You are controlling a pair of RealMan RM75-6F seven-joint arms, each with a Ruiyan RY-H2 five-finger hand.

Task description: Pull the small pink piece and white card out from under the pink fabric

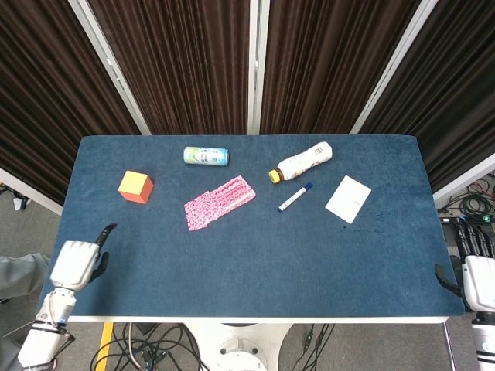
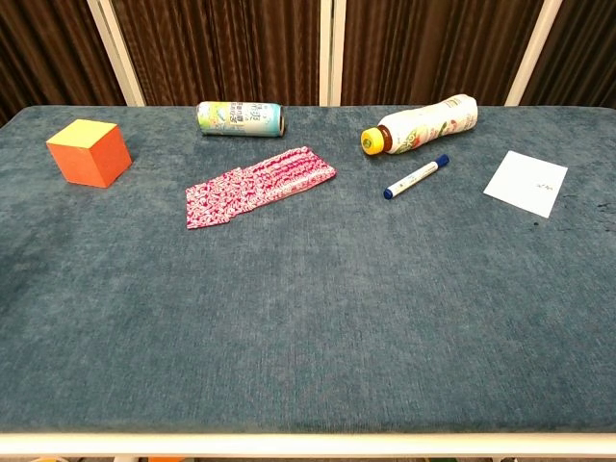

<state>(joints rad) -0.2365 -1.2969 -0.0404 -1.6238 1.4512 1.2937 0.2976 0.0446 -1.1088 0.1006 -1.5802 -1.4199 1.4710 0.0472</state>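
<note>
A pink patterned fabric (image 1: 220, 202) lies flat near the table's middle, also seen in the chest view (image 2: 260, 185). No separate small pink piece shows. A white card (image 1: 348, 199) lies uncovered on the right side, well apart from the fabric (image 2: 526, 182). My left hand (image 1: 76, 265) hovers over the table's front left corner, holding nothing, thumb sticking up. At the right edge, off the table, my right hand (image 1: 473, 267) hangs with fingers apart and nothing in it. The chest view shows neither hand.
An orange cube (image 1: 135, 186) sits at the left. A can (image 1: 206, 156) lies on its side at the back. A bottle with a yellow cap (image 1: 303, 162) and a blue marker (image 1: 295, 197) lie between fabric and card. The blue table (image 1: 247, 270) has bare cloth in front.
</note>
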